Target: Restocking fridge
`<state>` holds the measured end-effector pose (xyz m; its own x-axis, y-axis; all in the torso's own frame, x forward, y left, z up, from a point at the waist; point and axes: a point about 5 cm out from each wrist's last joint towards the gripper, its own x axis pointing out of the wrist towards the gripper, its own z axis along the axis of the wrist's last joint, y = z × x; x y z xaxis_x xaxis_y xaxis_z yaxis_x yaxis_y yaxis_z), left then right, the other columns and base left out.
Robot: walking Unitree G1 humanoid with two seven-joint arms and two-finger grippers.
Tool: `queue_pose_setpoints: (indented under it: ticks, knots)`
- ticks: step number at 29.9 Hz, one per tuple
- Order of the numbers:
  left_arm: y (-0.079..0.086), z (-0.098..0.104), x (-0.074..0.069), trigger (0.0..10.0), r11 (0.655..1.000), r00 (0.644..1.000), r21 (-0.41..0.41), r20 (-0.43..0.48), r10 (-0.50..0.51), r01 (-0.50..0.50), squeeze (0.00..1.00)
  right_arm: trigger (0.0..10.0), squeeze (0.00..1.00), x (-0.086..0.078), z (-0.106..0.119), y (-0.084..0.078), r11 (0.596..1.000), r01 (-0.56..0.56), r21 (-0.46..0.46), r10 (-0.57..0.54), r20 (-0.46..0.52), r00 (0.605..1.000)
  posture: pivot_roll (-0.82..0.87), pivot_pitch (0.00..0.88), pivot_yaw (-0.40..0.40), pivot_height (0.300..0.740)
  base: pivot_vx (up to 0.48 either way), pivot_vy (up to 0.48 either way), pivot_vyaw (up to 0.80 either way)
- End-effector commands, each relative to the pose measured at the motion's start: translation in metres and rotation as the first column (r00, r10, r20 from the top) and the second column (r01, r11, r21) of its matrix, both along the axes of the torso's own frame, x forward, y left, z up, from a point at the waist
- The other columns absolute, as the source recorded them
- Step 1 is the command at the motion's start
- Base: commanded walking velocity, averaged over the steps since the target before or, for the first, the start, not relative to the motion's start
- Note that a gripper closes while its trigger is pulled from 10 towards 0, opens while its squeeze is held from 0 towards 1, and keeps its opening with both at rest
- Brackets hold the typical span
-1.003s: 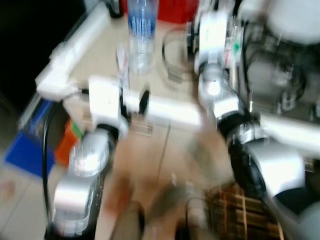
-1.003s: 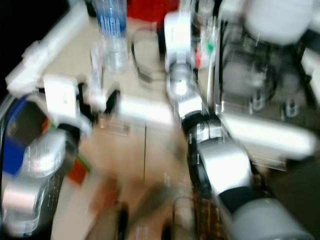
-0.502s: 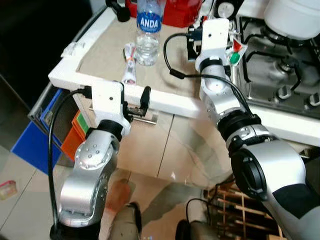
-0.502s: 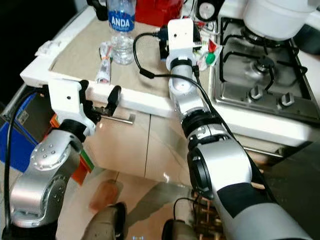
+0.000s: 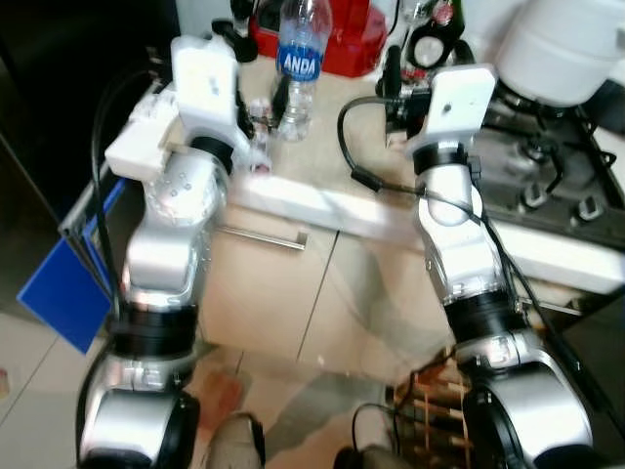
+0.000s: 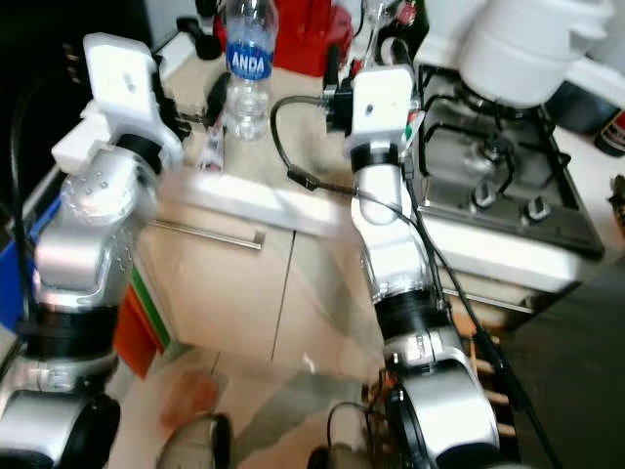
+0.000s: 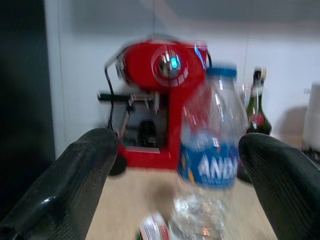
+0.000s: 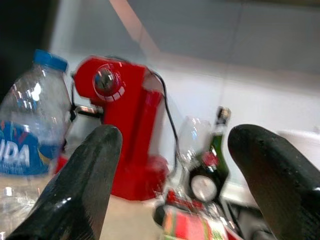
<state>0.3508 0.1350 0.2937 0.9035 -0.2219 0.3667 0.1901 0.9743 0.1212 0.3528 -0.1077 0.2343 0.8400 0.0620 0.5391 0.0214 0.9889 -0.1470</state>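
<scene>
Two silver arms reach over a beige kitchen counter (image 5: 337,117). On the left, the left gripper (image 7: 177,165) hovers above the counter's near left part, its black fingers (image 7: 75,180) spread wide with nothing between them. Just beyond it stands a clear water bottle (image 5: 298,63) with a blue label and blue cap, upright, apart from both fingers. A small tube-like packet (image 6: 212,149) lies flat beside the bottle's base. Behind the bottle sits a red coffee machine (image 7: 157,100). Further right, the right gripper (image 8: 170,200) is raised over the counter's middle, jaws also wide and empty, pointing towards a dark glass bottle (image 8: 217,145) by the wall. At the far right lies a steel gas hob (image 6: 498,186) carrying a white pot (image 6: 522,49).
</scene>
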Motion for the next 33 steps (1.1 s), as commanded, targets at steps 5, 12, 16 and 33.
queue_pose_setpoints:
  ticks: [5,12,16,33]
  knots:
    - [-0.007,0.021,0.019,10.0,0.997,0.998,0.045,-0.011,-0.063,0.064,0.00,10.0,0.00,-0.011,-0.022,-0.012,0.997,-0.042,0.071,0.052,-0.153,0.987,0.08,0.000,-0.067,0.740,0.000,0.000,0.00]
    - [-0.008,0.030,0.045,10.0,0.992,0.995,0.089,-0.046,-0.087,0.091,0.00,10.0,0.00,-0.030,-0.052,-0.014,0.983,-0.148,0.105,0.175,-0.325,0.929,0.00,0.000,-0.022,0.740,0.000,0.000,0.00]
    - [-0.006,0.035,0.052,10.0,0.990,0.996,0.116,-0.051,-0.075,0.080,0.00,10.0,0.00,-0.040,-0.064,-0.016,0.979,-0.164,0.119,0.197,-0.376,0.905,-0.04,0.000,0.006,0.740,0.000,0.000,0.00]
    - [0.010,0.058,0.070,10.0,0.992,0.997,0.118,-0.075,-0.024,0.032,0.00,10.0,0.00,-0.073,-0.084,-0.017,0.975,-0.162,0.153,0.217,-0.488,0.846,-0.08,0.000,0.040,0.740,0.000,0.000,0.00]
